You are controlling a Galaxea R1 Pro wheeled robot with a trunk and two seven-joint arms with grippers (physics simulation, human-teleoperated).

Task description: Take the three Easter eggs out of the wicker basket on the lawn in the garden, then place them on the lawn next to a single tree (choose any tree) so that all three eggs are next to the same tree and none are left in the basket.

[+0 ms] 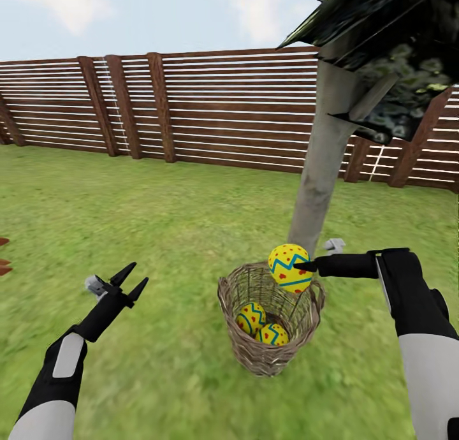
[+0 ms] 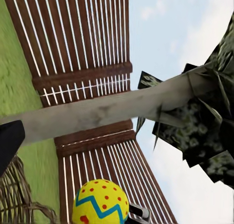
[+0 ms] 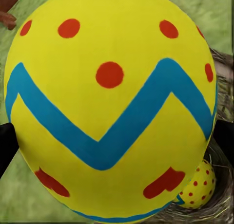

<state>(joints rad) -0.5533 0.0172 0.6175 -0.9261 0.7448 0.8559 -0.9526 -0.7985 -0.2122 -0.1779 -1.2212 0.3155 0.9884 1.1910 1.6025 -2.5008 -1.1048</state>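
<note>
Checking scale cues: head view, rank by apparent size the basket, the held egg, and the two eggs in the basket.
1. wicker basket
2. held egg, nearer the camera, so it may only look bigger
3. the two eggs inside: alike, partly hidden, no ranking

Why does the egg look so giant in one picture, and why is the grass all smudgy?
In the right wrist view the held egg sits right against the camera, so it looks huge. In the head view it is small in the right gripper, and the lawn has a blurry, mottled texture without blades.
</note>
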